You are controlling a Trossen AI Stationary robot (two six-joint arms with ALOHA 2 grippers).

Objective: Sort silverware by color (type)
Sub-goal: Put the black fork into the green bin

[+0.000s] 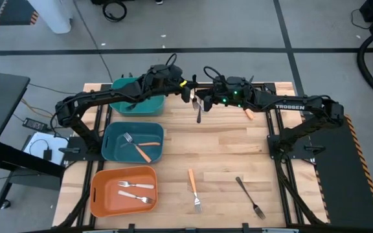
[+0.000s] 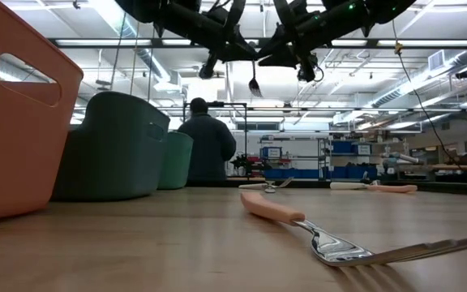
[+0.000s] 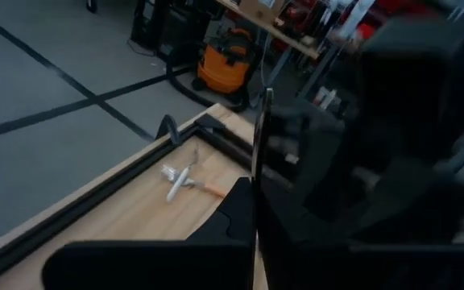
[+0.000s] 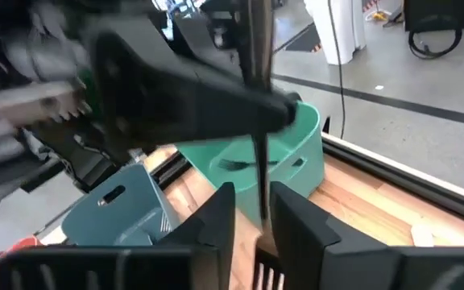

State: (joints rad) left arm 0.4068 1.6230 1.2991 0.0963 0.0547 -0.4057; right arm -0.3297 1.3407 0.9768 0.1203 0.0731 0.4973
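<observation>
Nearest: orange bin [image 1: 123, 191] holds two cream forks [image 1: 135, 186], so that's the cream slot. Just right of the orange bin an orange fork [image 1: 193, 189] lies loose on the table, and farther right a black fork [image 1: 249, 197]; both unsorted. Directly behind the orange bin, the blue bin [image 1: 133, 142] holds orange-handled pieces, looks like the orange slot. Behind that, farthest from the orange bin, the green bin [image 1: 138, 100], presumably for black; a black utensil lies inside. Far back and right of the orange bin, both grippers meet in the air over a black utensil [image 1: 199, 111] hanging upright, clear of the table. Left gripper [image 1: 190, 90] is clamped on its shaft; right gripper [image 1: 204, 102] has its fingers apart, shaft in the gap, apparently not pinched. Reads as a handover: the green bin sits on the left arm's side, so the left arm takes it. One more orange-handled piece [image 1: 248, 114] lies beyond, under the right arm.
</observation>
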